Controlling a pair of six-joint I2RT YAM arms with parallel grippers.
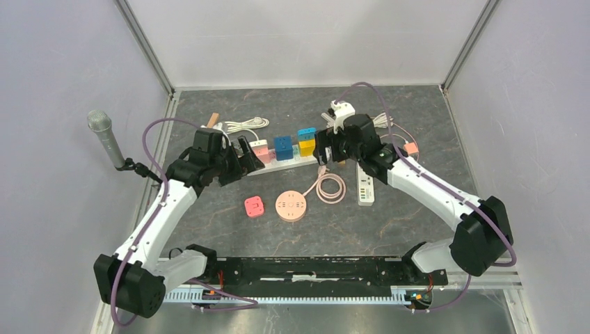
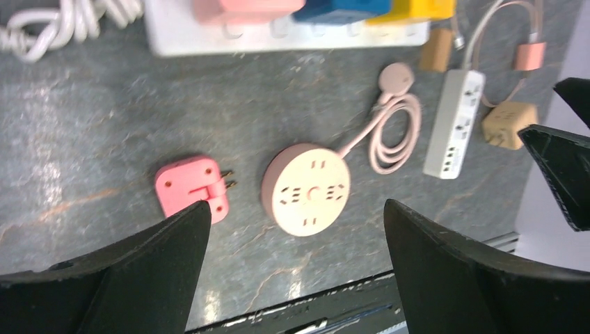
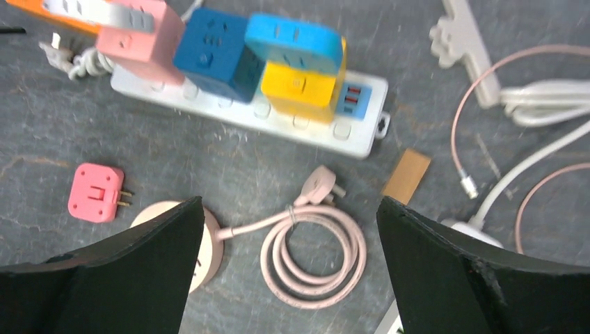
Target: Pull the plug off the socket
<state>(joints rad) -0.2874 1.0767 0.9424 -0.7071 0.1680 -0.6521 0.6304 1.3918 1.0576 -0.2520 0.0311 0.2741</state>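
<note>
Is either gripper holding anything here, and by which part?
Nothing is held. The left gripper and the right gripper are both open with nothing between their fingers, above the table near the power strip.

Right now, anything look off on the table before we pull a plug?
Nothing damaged or spilled. One oddity: on the white power strip, the light-blue adapter appears stacked on top of the yellow adapter and overhangs it. The small pink adapter lies loose and unplugged, prongs bare.

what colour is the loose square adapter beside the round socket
The adapter is pink, best seen in the left wrist view.
</note>
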